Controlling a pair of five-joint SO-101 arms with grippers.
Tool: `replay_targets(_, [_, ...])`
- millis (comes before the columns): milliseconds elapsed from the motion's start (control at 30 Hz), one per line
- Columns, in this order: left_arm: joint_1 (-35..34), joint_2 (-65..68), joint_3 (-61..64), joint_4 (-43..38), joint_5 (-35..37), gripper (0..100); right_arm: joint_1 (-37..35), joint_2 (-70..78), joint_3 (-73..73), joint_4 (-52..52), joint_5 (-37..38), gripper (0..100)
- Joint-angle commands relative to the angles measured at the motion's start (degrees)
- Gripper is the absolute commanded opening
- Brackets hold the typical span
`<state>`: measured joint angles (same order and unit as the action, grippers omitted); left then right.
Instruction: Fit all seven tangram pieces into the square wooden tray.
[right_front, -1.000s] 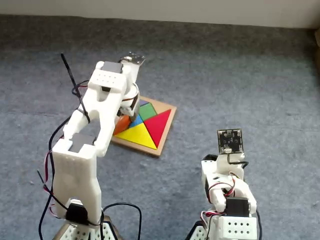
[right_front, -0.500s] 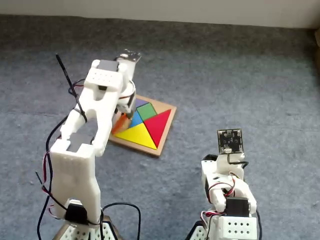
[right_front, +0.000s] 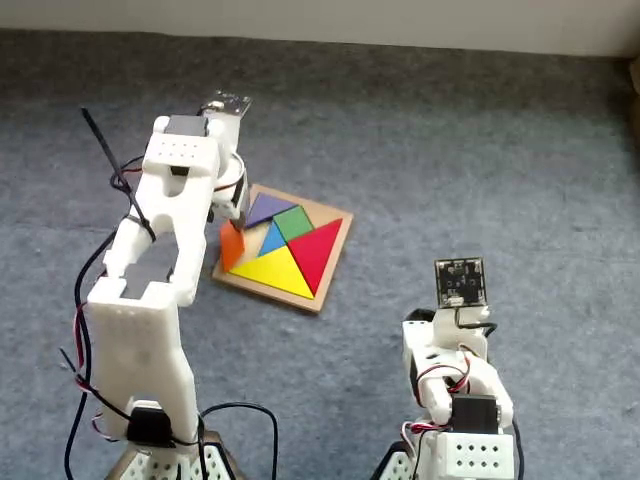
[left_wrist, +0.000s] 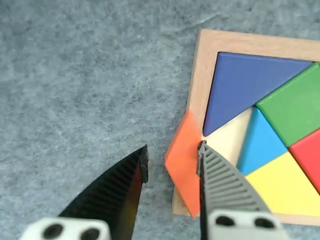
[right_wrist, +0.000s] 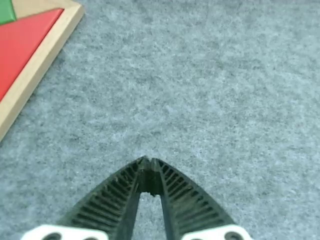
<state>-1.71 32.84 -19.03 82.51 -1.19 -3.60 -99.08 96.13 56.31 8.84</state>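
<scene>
The high view looks down from the robot's side of the carpet (right_front: 480, 150), far enough back to take in the whole tray (right_front: 334, 262). The left wrist view faces down past the left end effector (left_wrist: 173, 149), close over one tray corner. The right wrist view, past the right end effector (right_wrist: 149, 161), skims low, catching another corner.

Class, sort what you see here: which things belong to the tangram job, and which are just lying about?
Job: tray; orange piece, lying across the rim; purple piece, green piece, blue piece, yellow piece, red piece, in the tray; left gripper.
Lying about: carpet; right gripper, over bare carpet.
</scene>
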Motion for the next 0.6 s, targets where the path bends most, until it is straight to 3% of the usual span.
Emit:
replay_targets(0, [0.2,-0.8,-2.5,-0.4,0.4,17,0.7,-0.8,8.4,-0.1,-0.4,0.5])
replay_targets(567, [8.2,-1.9,0.4,-0.4,-2.5,17,0.7,-0.8,8.4,-0.1,-0.4,0.5])
